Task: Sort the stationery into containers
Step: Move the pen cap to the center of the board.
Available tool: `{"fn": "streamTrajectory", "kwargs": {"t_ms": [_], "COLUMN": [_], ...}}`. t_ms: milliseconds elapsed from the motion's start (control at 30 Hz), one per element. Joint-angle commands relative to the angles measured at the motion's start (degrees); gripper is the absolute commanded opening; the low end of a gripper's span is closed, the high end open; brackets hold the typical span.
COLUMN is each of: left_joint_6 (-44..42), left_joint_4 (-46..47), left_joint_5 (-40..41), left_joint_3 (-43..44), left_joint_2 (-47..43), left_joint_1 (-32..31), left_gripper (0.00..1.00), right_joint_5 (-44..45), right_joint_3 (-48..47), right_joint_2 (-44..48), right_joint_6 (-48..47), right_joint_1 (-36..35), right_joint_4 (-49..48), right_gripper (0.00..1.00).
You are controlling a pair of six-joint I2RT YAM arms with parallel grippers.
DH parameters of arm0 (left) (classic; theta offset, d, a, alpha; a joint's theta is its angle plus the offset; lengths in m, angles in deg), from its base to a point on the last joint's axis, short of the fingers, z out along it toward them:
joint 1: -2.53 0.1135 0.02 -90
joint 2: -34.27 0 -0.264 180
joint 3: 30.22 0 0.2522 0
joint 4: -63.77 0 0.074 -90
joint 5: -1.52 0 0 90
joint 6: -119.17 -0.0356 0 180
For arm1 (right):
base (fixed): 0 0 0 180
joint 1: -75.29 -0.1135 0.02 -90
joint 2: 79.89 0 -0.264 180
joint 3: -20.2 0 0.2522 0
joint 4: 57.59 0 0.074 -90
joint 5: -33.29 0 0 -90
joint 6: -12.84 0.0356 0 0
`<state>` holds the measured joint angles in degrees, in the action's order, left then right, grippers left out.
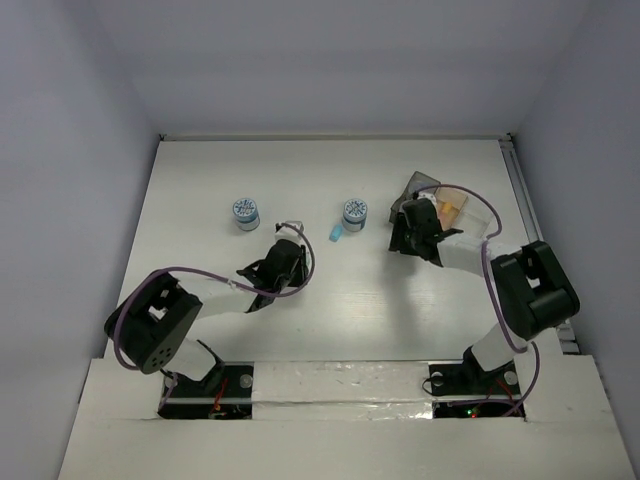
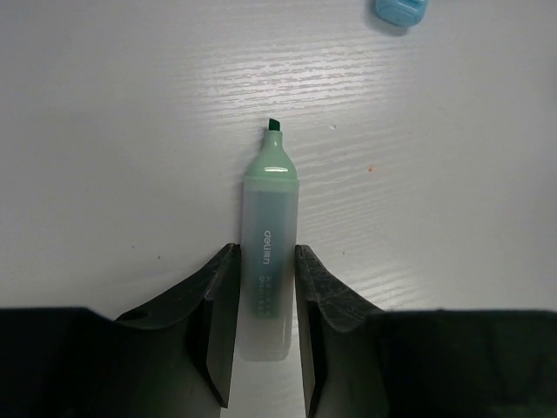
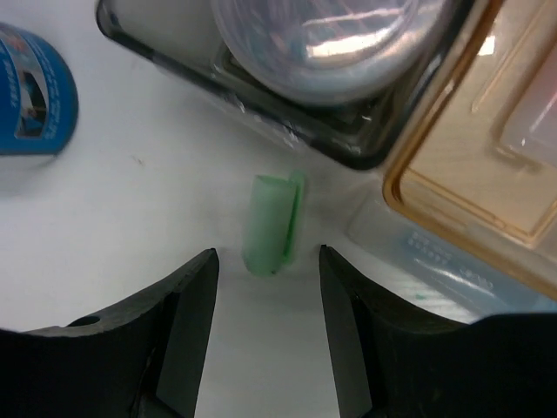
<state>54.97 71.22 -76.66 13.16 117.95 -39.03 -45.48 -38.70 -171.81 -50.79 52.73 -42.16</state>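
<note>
My left gripper [image 2: 267, 252] is shut on an uncapped green highlighter [image 2: 269, 261] that lies on the white table, its tip pointing away. A blue capsule piece [image 2: 400, 10] lies ahead to the right, and also shows in the top view [image 1: 335, 233]. My right gripper [image 3: 268, 257] is open, with a green cap piece [image 3: 271, 225] on the table just ahead of its fingertips. Beyond it stand the dark grey bin [image 3: 348, 144], holding a roll, the tan-orange bin [image 3: 435, 196] and the clear bin [image 3: 452, 261]. Two patterned cans stand on the table.
The bins [image 1: 440, 205] sit at the right back, close to my right gripper [image 1: 412, 228]. One blue can [image 3: 35, 91] is left of the right gripper. My left gripper [image 1: 290, 250] is mid-table. Grey walls enclose the table.
</note>
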Motion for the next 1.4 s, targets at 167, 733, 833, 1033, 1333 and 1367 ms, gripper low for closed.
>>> {"fn": "streamTrajectory", "kwargs": {"t_ms": [167, 733, 833, 1033, 1333, 1367], "left_joint_6": [0.83, 0.83, 0.83, 0.83, 0.74, 0.74], "left_joint_4": [2.43, 5.42, 5.07, 5.07, 5.51, 5.68], "left_joint_5": [-4.52, -5.31, -4.70, -4.61, -5.13, -5.22], "left_joint_3": [-4.49, -5.37, -5.28, -5.46, -5.19, -5.19], "left_joint_2": [-5.54, -6.51, -6.60, -6.86, -6.78, -6.86], "left_joint_1": [-0.01, -0.01, -0.01, -0.01, -0.01, -0.01], "left_gripper": [0.00, 0.00, 0.00, 0.00, 0.00, 0.00], "right_joint_5": [3.01, -27.39, -27.67, -20.98, -20.46, -19.23], "right_joint_3": [-5.39, -0.47, -0.29, -3.37, 1.63, 2.42], "right_joint_2": [-4.05, 5.35, 4.91, 6.39, 15.19, 15.36], "right_joint_6": [-2.02, -12.75, -12.31, -12.04, -2.75, -1.77], "right_joint_1": [0.07, -15.84, -16.37, -16.37, -23.83, -23.84], "right_joint_4": [-5.45, 9.04, 9.48, 12.74, 11.25, 11.07], "right_gripper": [0.51, 0.22, 0.37, 0.75, 0.67, 0.63]}}
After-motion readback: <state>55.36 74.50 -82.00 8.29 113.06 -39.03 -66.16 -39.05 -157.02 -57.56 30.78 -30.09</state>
